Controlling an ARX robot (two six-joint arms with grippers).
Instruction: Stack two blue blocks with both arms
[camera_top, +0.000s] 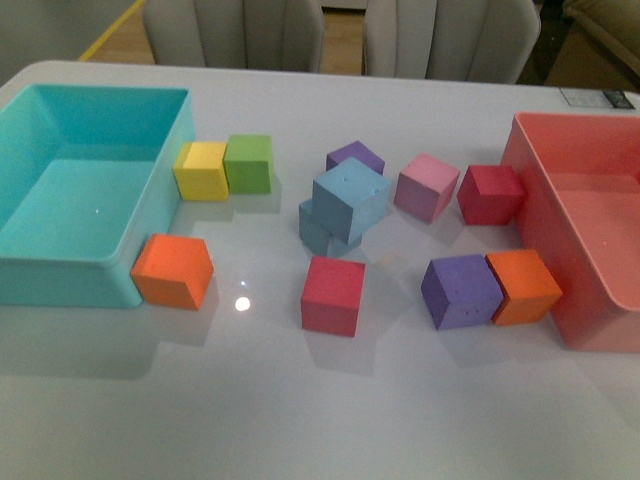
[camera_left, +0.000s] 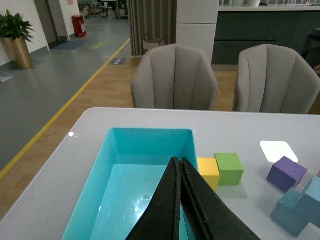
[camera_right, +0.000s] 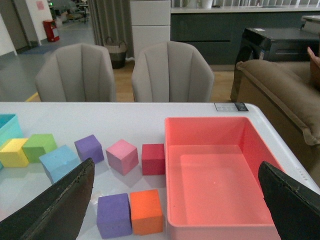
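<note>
— Where are the blue blocks?

— Stacked. The upper blue block (camera_top: 351, 199) sits skewed on the lower blue block (camera_top: 318, 228), near the middle of the white table (camera_top: 320, 420). Taking that stack as the landmark: a purple cube (camera_top: 355, 157) is just behind it, a pink cube (camera_top: 427, 186) to its right, a red cube (camera_top: 333, 294) in front of it.

— And the bins?

— The turquoise bin (camera_top: 75, 200) lies well to the stack's left, with yellow (camera_top: 202, 170) and green (camera_top: 249, 163) cubes between them; the pink bin (camera_top: 585, 240) lies well to its right.

— The grippers?

— The left gripper (camera_left: 180, 200) has its fingers pressed together, nothing between them, held high on the near side of the turquoise bin. The right gripper (camera_right: 175, 200) is spread wide (fingers at opposite edges of its wrist view), holding nothing.
</note>
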